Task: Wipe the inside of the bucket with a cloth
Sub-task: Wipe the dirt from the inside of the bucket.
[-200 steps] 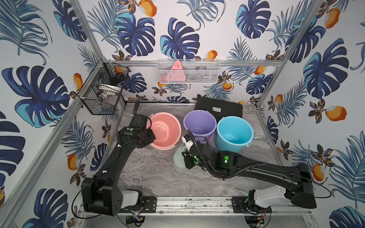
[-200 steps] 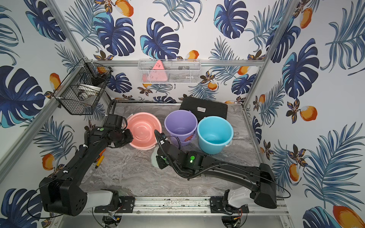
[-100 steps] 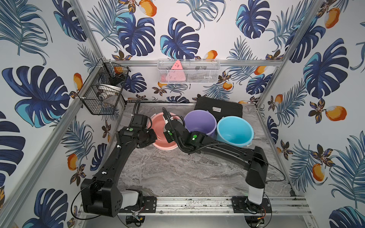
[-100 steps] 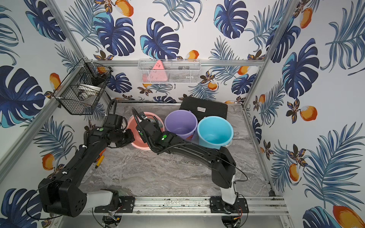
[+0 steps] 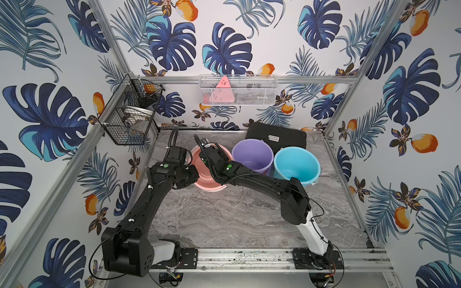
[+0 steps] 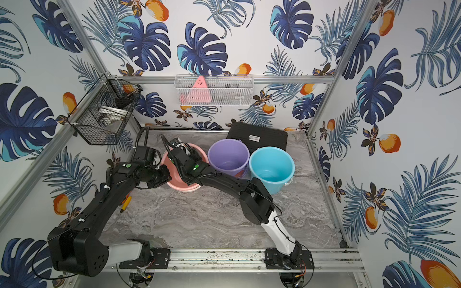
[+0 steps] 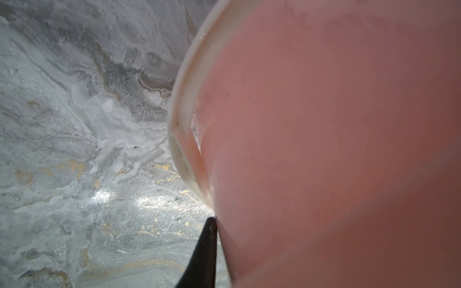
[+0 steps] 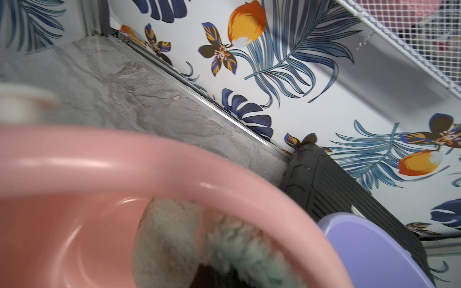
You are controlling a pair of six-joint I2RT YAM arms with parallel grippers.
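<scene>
No words can be read anywhere. The black case just behind the purple bucket has a small white label, but its print is too tiny to read.

Bare grey marble tabletop, back half: purple bucket and blue bucket upright side by side, blue one nearer the right edge, flat black ribbed case just behind them against the back edge. Small yellow-handled tool lies near the left edge, seen in a top view only. Off the tabletop: black wire basket on the left wall, contents unclear; white mesh basket on the back wall with a pink triangular item inside.
</scene>
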